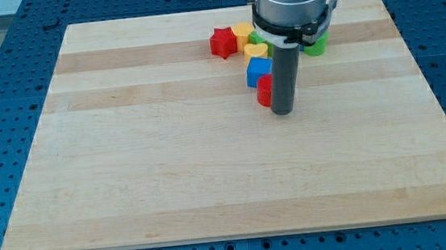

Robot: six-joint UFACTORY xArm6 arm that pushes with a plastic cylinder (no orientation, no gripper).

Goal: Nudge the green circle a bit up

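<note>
A green block (316, 46), likely the green circle, shows at the view's top right of the cluster, mostly hidden behind the arm's housing. My tip (283, 111) rests on the board just right of a red block (264, 91) and below the green one. Left of the rod stand a blue block (257, 71), a yellow heart-like block (255, 51), a yellow block (242, 33) and a red star (221, 42). A sliver of another green block (255, 37) shows beside the housing.
The wooden board (211, 174) lies on a blue pegboard table (6, 47). The arm's grey housing (291, 1) covers part of the block cluster near the board's top edge.
</note>
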